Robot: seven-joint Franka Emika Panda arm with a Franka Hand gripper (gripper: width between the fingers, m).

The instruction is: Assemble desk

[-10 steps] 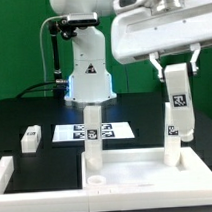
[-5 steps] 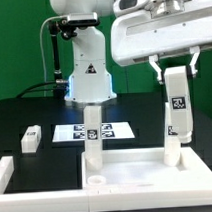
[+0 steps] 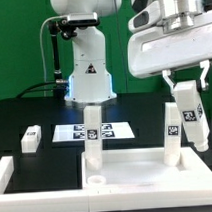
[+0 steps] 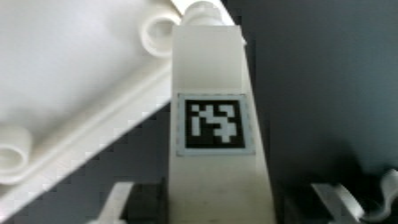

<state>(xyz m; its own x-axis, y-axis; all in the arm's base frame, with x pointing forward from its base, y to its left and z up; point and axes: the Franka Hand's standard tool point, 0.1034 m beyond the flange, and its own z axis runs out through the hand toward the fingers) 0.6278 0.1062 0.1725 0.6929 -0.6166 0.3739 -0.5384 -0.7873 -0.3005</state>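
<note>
Wrist view: the gripper (image 4: 228,200) is closed on the tagged leg (image 4: 214,120), which I see held in the air just off the tabletop's (image 3: 132,178) edge on the exterior view's right, so if released it may fall onto the black table (image 3: 24,113).

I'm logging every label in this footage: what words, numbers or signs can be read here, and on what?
No words or numbers can be read.
Triangular sign on the robot base: symbol too small to read.
Square tag on the leg: a coded black-and-white pattern, no letters.
Marker board: similar tags, too small to make out.
</note>
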